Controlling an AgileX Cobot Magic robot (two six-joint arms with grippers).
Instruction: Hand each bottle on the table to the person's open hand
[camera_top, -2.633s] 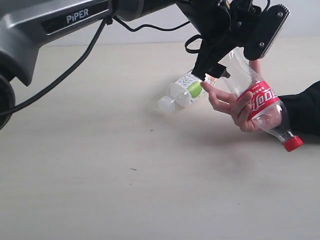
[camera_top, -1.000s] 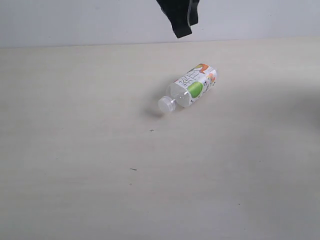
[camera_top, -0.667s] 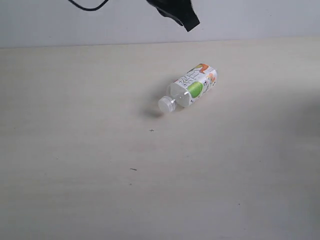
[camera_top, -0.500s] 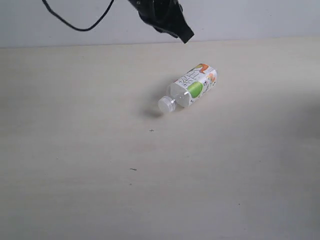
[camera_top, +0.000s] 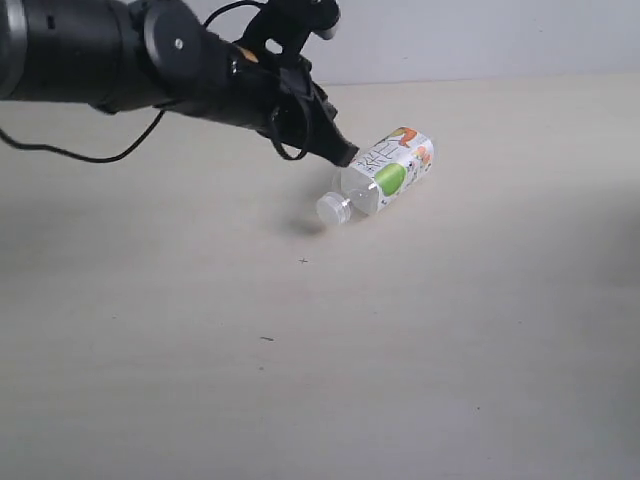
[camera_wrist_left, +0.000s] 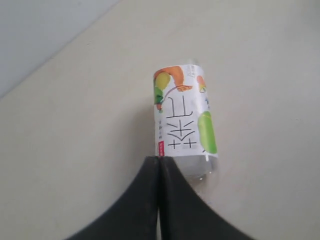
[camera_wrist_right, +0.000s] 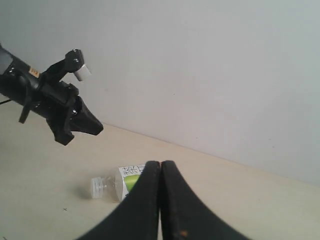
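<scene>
Hovers, left claw (camera_top: 342, 156) pinched closed, just beside the fruit-label bottle (camera_top: 386, 174) (likely light, slick, crushable, lying on the worktop (camera_top: 450, 350)), best gripped gently across its labelled middle.

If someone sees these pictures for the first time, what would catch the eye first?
A single bottle with a white fruit label lies on its side on the pale table. The black left tool, shut, reaches in from the left side of the exterior view, its tip close beside the bottle's clear shoulder.
</scene>
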